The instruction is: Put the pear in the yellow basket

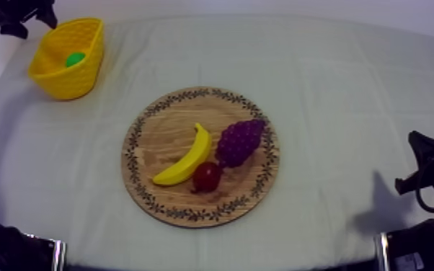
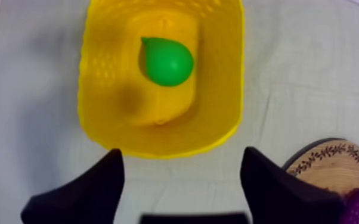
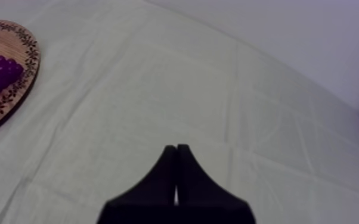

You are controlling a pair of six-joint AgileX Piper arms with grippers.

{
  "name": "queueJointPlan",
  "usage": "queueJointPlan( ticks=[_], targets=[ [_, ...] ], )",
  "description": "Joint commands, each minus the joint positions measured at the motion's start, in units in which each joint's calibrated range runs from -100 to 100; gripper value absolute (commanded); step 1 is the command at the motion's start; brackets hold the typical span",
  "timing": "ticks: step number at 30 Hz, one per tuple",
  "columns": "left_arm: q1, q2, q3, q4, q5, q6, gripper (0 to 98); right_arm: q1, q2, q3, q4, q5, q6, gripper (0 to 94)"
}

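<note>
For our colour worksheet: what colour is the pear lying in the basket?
Green; the left wrist view shows the pear best, inside the yellow basket.

No lettering, label or number is legible; the rim of the wooden board (image 1: 164, 137) seems mere ornament.

Smooth glossy pear (image 2: 167, 61) in a perforated plastic basket (image 2: 98, 89); grained wooden board (image 1: 169, 137) on creased matt cloth (image 1: 335, 86).
</note>
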Motion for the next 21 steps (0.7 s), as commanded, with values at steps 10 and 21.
queueJointPlan(
  ticks=[10,21],
  targets=[
    [-0.8,-18.3,21.8,1.43,-10.0,-1.4,48.2,0.0,0.0,0.0,0.0,0.0,0.0,0.4],
    [-2.4,-33.1,34.4,0.52,-14.8,-1.9,29.7,0.0,0.0,0.0,0.0,0.0,0.0,0.4]
  ],
)
